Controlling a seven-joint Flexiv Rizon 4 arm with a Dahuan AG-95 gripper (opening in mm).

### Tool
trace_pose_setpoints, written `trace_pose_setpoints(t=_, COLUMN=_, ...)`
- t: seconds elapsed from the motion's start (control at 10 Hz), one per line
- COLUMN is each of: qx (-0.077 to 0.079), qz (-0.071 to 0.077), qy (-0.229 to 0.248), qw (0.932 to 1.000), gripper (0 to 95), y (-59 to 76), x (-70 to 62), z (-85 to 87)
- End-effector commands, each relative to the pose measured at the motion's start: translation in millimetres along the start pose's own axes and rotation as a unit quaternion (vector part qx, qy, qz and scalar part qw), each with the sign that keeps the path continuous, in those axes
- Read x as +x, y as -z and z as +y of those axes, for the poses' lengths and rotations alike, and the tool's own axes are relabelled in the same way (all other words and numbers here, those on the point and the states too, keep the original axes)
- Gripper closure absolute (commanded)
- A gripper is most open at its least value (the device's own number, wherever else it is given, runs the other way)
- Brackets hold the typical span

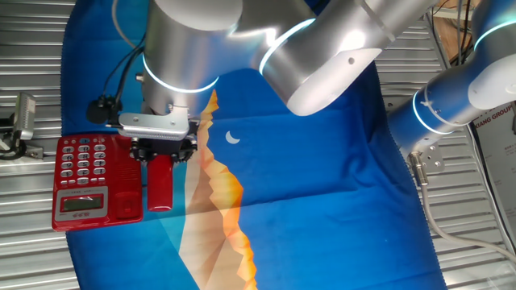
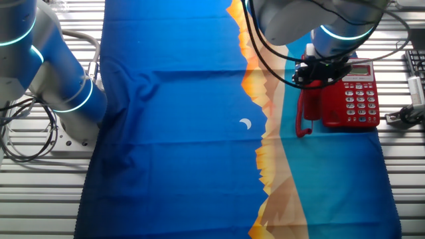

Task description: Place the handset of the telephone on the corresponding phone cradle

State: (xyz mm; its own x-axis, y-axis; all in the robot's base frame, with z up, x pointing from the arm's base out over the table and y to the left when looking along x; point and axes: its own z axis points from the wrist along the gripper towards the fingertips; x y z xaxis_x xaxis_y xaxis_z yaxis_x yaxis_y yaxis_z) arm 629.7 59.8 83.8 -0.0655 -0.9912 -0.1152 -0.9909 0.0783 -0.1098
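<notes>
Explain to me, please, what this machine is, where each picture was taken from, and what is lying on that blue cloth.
The big silver tube with glowing rings is a robot arm; at its tip sits a black two-fingered pincer. Both pictures show the same moment, taken by two fixed cameras on opposite sides of the table, so the scene looks flipped between them. On the blue cloth with an orange mountain print lies a red plastic desk telephone with pale keypad buttons and a small grey display. The pincer is closed around the long glossy red handset, which lies alongside the keypad, by the plain red cradle strip. From here I cannot tell whether it is fully seated.
</notes>
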Motion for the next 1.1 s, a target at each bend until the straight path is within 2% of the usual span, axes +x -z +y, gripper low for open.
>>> trace_pose_setpoints(t=0.1, qx=-0.001, qz=0.003, qy=-0.003, qw=1.0000, gripper=95.0, y=0.5, x=-0.8, z=-2.0)
trace_pose_setpoints(t=1.1, qx=-0.006, qz=-0.008, qy=0.003, qw=0.9999, gripper=95.0, y=0.1, x=1.9, z=-17.4)
